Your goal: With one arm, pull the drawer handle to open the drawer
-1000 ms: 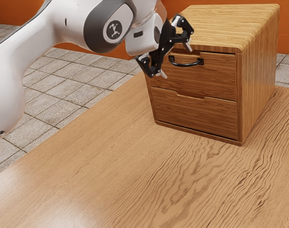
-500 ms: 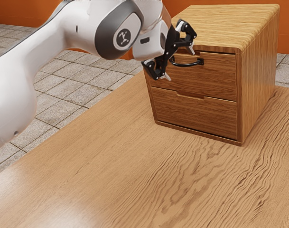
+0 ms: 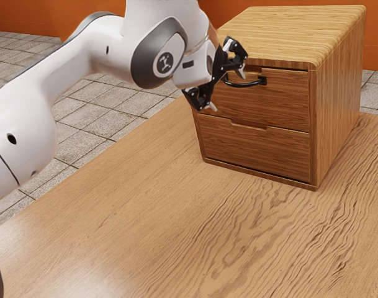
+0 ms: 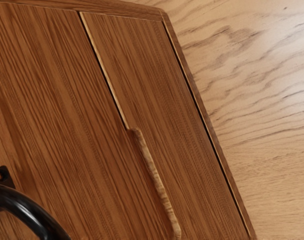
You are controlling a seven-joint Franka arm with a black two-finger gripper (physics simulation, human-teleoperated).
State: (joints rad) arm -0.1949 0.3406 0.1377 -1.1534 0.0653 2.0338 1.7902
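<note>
A wooden cabinet (image 3: 300, 31) stands on the table with two drawers. The upper drawer (image 3: 269, 102) carries a black bow handle (image 3: 247, 84), and its front sits flush with the cabinet. My gripper (image 3: 225, 85) is open at the handle's end on the exterior view's left. One finger is above that end and the other below it, close to the drawer front, with neither clamping the handle. From the wrist, the black handle (image 4: 22, 212) curves close to the hand against the upper drawer front (image 4: 52, 125).
The lower drawer (image 3: 257, 146) has a recessed wooden grip (image 4: 154, 175). The cabinet rests on a wide wooden table (image 3: 176, 236). Grey floor tiles (image 3: 83, 105) and an orange wall lie behind the arm.
My hand has moved in toward the upper drawer front, so its open fingers now straddle the handle's end. The drawer has not moved.
</note>
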